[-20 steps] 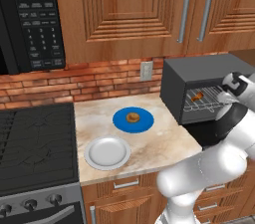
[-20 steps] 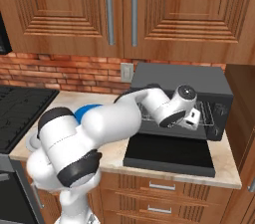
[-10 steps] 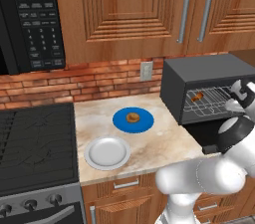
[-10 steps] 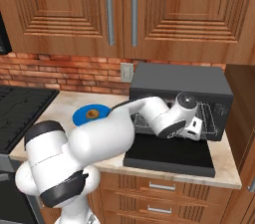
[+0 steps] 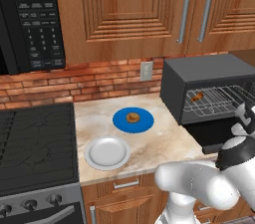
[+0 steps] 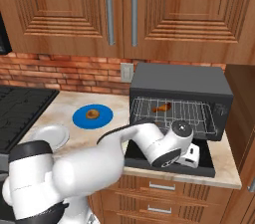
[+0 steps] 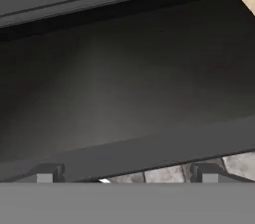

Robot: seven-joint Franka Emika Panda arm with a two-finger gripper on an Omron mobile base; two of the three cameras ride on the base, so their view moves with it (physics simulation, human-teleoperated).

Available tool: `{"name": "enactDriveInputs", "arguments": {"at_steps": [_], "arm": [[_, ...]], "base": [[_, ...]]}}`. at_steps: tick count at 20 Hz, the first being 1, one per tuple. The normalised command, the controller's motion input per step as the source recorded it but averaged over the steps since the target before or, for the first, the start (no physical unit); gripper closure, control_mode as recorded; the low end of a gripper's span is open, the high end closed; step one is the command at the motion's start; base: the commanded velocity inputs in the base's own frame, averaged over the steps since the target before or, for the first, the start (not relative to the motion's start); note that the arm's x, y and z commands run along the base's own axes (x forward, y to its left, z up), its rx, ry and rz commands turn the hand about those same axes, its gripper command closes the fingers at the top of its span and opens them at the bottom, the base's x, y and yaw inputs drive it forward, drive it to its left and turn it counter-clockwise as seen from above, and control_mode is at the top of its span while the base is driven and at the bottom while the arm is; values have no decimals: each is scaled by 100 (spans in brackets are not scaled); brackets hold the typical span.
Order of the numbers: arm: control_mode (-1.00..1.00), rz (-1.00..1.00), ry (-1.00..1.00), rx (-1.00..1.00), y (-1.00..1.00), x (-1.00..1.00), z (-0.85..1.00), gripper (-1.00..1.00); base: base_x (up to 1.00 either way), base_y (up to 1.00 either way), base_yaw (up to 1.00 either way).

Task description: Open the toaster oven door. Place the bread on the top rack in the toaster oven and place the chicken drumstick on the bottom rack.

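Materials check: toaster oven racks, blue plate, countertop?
Toaster oven racks: look like bare metal wire, silvery thin grid. Blue plate: likely glazed ceramic or plastic, uniform flat blue. Countertop: stone-like, beige mottled marble pattern, smooth finish.

Golden-brown bread (image 5: 132, 117) on blue plate (image 5: 119, 120); possibly reddish-brown chicken drumstick (image 6: 162, 107)

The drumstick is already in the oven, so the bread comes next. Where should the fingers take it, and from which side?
The bread lies alone in the middle of the blue plate, a small round bun with open space all round. Probably best to come straight down from above and close the fingers across its middle, on opposite sides. Being round, it seems to favour no direction; the flat plate should leave room for the fingers.
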Motion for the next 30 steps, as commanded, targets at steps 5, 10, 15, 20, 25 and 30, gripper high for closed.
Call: {"name": "enactDriveInputs", "arguments": {"at_steps": [5,10,15,20,25,30], "arm": [[-100,0,15,15,-4,-25,54,-100],[-100,3,18,4,17,-3,55,-100],[-100,9,19,0,43,-1,42,-100],[-100,18,2,0,66,0,7,-100],[-100,18,0,0,75,0,0,-100],[-100,14,0,0,74,5,3,-100]], "base": [[0,0,0],[0,0,0],[0,0,0],[0,0,0],[0,0,0],[0,0,0]]}}
